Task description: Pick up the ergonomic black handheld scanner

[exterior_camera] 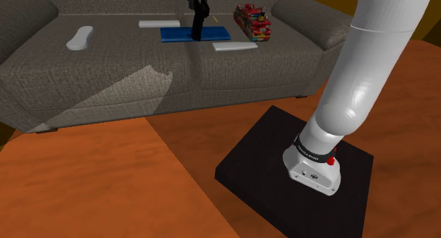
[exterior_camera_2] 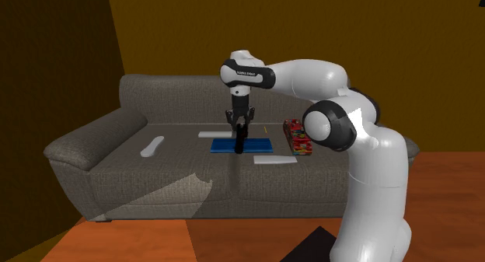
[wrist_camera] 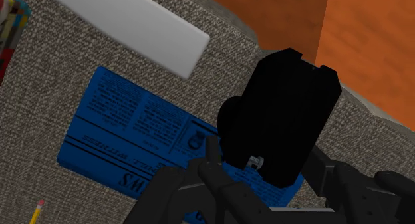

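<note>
Grey sofa seat: black handheld scanner held in pincer, above blue printed booklet.
Booklet is partly hidden behind the scanner in the wrist view. White flat slab lies beside the booklet. Scanner hangs upright, clear of the cushion, with the pincer closed on its sides. Pencil is cut off at the frame edge.

Arm: thick, rounded white links with a smooth, glossy finish. Joints: dark grey to black caps and rings set between the links. Lower band: black, small white lettering, encircling the lowest link. Wrist band: black, lettered likewise. Red knob: small, beside the lower band. Base flange: white, with small dark marks. Gripper: all black, angular, two fingers. Stand: flat black box
</note>
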{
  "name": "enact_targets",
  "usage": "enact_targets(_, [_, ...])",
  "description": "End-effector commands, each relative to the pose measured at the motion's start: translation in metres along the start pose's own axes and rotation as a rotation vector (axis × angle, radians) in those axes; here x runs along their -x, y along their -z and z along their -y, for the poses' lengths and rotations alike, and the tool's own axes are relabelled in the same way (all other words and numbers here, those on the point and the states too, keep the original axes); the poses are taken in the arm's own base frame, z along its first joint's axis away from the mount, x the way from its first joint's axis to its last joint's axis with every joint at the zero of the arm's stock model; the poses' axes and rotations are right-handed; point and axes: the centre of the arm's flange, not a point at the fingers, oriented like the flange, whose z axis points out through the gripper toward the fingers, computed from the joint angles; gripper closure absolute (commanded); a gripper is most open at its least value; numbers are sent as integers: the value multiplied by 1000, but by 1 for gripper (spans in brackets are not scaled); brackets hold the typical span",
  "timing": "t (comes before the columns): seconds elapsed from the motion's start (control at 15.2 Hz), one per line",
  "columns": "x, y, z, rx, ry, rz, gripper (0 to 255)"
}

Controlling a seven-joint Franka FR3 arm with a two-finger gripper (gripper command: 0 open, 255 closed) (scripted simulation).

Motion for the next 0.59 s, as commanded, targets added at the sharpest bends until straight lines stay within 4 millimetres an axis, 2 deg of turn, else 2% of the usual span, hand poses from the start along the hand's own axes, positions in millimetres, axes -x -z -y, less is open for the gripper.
enact_targets(0.0, [0,10,1,0,0,0,255])
enact_targets(0.4, [0,42,1,0,0,0,255])
enact_targets(0.53, [0,43,1,0,0,0,255])
